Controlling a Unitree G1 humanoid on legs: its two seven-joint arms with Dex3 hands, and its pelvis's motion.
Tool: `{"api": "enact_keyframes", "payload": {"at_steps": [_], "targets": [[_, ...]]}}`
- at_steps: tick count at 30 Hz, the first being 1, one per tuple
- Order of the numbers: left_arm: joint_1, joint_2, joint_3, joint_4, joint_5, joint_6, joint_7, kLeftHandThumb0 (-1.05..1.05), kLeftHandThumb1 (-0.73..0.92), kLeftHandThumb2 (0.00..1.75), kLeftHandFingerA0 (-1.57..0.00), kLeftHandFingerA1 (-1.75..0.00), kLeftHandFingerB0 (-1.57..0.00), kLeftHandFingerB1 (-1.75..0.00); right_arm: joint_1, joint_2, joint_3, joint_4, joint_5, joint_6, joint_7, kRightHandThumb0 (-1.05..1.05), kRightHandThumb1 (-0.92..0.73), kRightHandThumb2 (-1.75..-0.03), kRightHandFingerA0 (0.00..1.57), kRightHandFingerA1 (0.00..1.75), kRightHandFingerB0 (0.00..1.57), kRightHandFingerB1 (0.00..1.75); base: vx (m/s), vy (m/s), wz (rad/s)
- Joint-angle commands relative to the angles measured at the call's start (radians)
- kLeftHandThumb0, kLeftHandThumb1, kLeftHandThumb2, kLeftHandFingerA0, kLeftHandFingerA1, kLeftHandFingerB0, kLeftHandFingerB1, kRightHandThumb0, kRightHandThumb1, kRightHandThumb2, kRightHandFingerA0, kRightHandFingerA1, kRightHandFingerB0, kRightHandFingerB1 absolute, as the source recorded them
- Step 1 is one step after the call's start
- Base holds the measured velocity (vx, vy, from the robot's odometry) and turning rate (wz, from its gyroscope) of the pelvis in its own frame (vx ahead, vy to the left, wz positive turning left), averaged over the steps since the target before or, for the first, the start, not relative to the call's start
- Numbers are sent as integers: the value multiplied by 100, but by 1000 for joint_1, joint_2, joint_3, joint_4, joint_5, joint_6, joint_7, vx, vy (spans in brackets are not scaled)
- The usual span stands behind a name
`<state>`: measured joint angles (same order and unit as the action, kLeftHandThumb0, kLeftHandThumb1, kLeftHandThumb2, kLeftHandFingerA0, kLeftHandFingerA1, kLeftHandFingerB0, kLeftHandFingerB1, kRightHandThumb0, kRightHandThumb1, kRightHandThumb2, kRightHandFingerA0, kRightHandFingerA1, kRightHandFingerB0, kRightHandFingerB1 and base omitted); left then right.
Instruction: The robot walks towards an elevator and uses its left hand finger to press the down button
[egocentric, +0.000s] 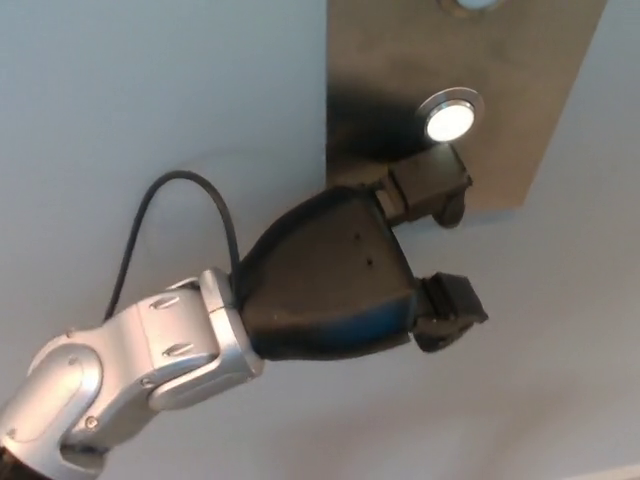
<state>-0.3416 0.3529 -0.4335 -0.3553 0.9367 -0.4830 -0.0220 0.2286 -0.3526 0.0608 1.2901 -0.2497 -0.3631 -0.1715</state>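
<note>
A brushed steel button panel (545, 100) is set in the pale wall at the upper right. Its lower round button (449, 116) glows white. My left hand (345, 280) reaches up from the lower left, holding nothing, its fingers apart. One bent finger (430, 188) lies against the panel just below the lit button, not on it. A second curled finger (450, 310) hangs lower, off the panel. The right hand does not show.
A second round button (470, 4) is cut off by the top edge of the picture. A black cable (170, 190) loops from the silver wrist (170, 350) up to the hand. Plain grey wall (150, 90) fills the left side.
</note>
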Motion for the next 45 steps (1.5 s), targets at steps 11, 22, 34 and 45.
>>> {"api": "enact_keyframes", "payload": {"at_steps": [11,22,34,45], "targets": [[744,-15,-319,-536,172,-95,99,-20,46,84,-86,-175,-84,-141,15,-15,41,7,-38,-11,-26,-41,-56,-58,59,44,55,37,0,0,0],[986,301,61,-178,103,-199,536,-13,49,83,-78,-169,-72,-149,13,-7,50,-3,-35,-37,-23,-41,-56,-58,58,45,54,37,0,0,0],[936,400,402,457,-86,-174,632,-24,61,64,-73,-111,-74,-76,-13,-12,63,-4,-46,-5,-15,-40,-57,-57,58,43,53,37,0,0,0],[916,336,396,954,-89,-75,666,-24,66,64,-71,-113,-75,-65,-17,-35,46,-5,-29,-11,-7,-42,-58,-58,57,41,51,36,0,0,0]]}}
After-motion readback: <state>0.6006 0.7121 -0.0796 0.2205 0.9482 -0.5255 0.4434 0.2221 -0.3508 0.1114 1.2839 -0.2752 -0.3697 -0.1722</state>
